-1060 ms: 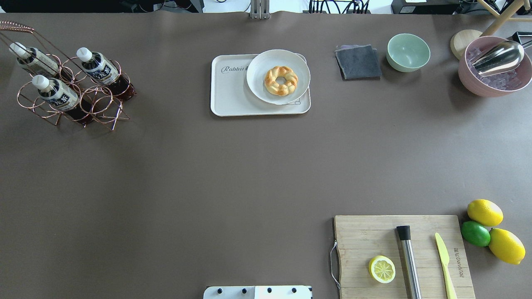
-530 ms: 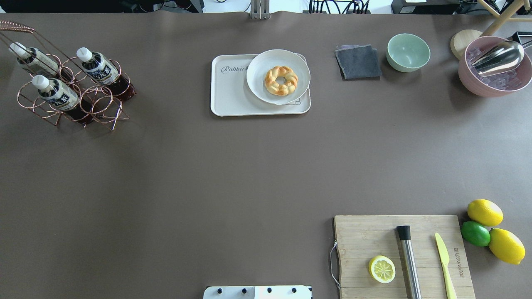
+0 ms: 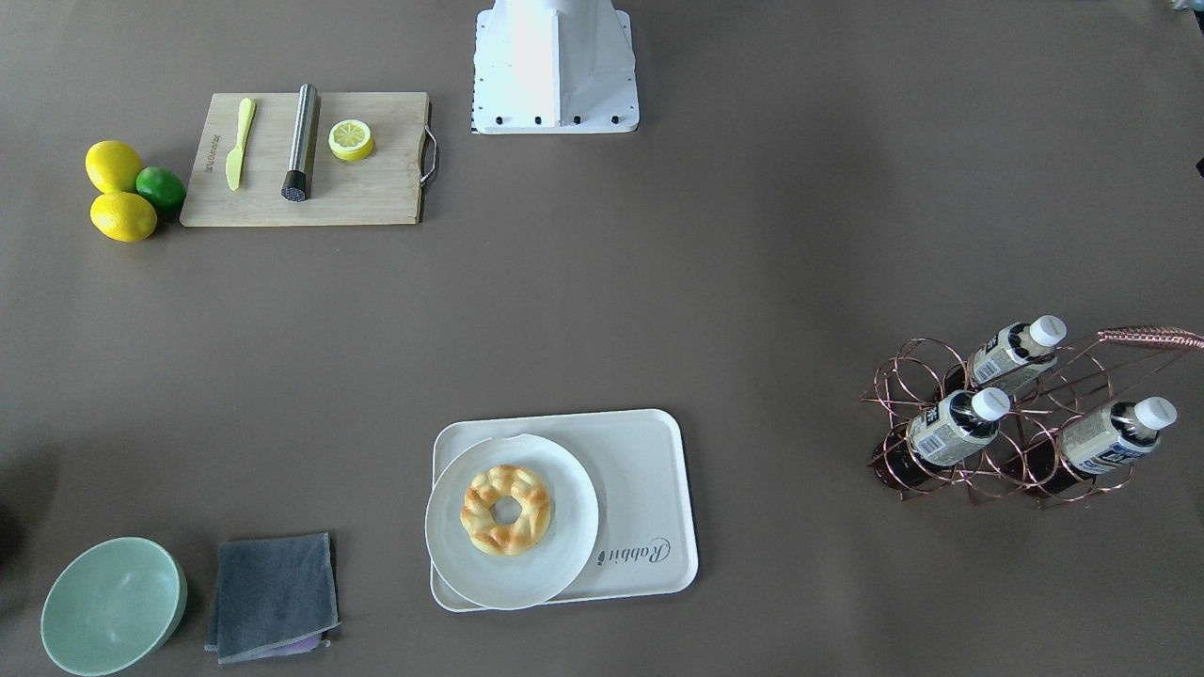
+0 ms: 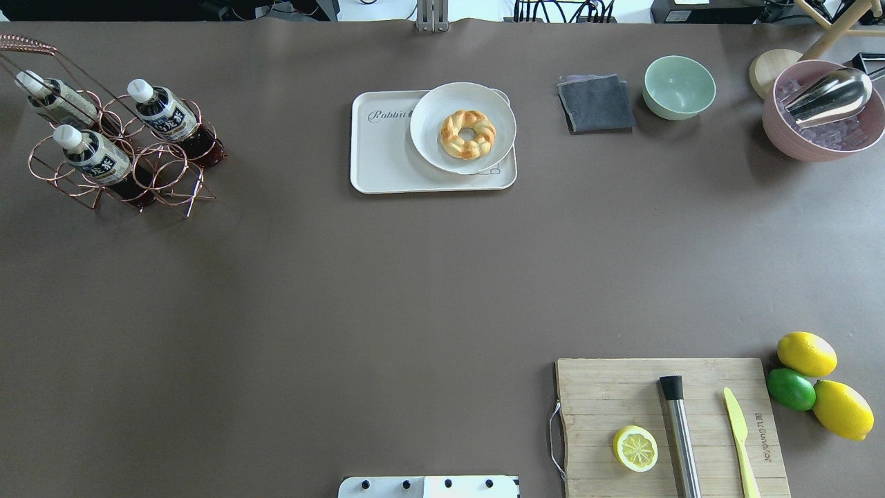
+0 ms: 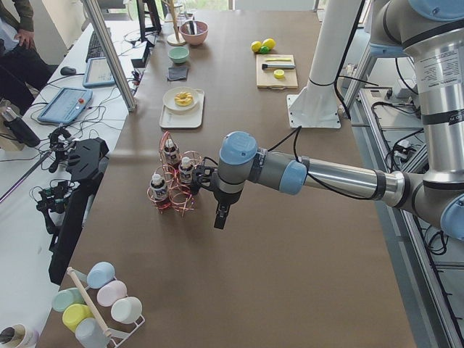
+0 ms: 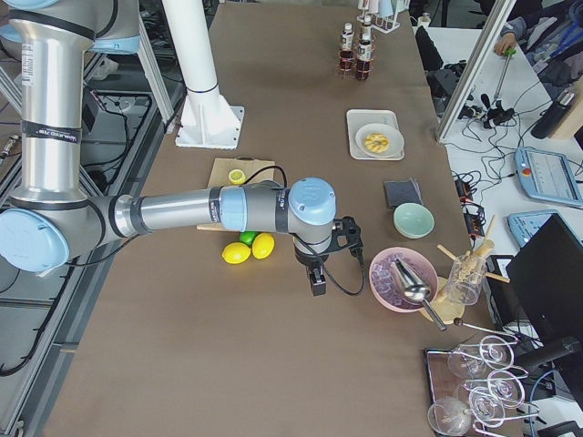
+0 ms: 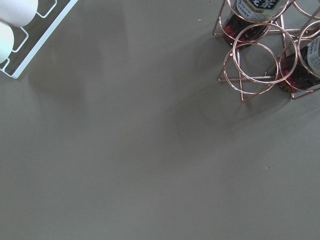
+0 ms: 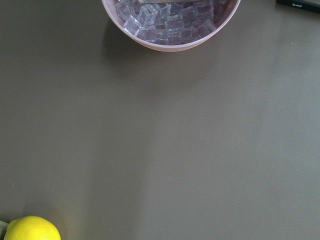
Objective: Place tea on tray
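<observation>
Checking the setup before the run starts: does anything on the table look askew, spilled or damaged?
Only the plate sits oddly: it overhangs the rim of the tray instead of lying fully inside it. Nothing looks spilled or damaged.

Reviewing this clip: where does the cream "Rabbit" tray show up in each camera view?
Exterior front-facing: the tray lies lower centre.
Overhead exterior: upper centre.
Exterior left: upper left of centre, far down the table.
Exterior right: upper right of centre.
Left wrist-mounted: not in it.
Right wrist-mounted: not in it.
Shared landmark: the white plate with a braided pastry ring, resting on the tray.
</observation>
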